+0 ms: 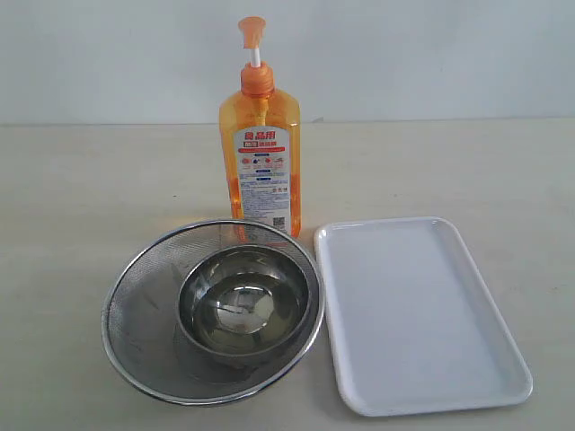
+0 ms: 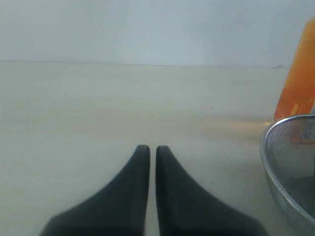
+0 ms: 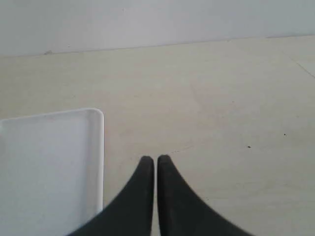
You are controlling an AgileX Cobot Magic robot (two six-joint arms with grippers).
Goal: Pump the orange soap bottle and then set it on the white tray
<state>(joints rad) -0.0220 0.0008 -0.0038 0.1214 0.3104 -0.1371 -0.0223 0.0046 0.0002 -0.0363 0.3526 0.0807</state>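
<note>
We see the orange soap bottle (image 1: pixel 260 153) standing upright towards the back of the pale worktop (image 1: pixel 81 197), its foot hidden behind the rim of a round mesh strainer (image 1: pixel 144 332); the translucent rectangular body carries a white label whose small print is too fine to read, and the orange pump head sits raised on a white stem. A shiny steel bowl (image 1: pixel 238 310) nests inside the strainer's fine wire mesh. Just beside the strainer, on the right in the exterior view, lies the white tray (image 1: pixel 418 310), flat smooth plastic with rounded corners and a low rim, apart from the bottle. The left wrist view cuts the bottle to an orange sliver and the strainer to an arc of rim; the right wrist view crops the tray to one corner. The left tool (image 2: pixel 148 150) and right tool (image 3: pixel 155 160) each sit above the worktop, dark tapered fingers drawn together with only a slit between, gripping nothing
</note>
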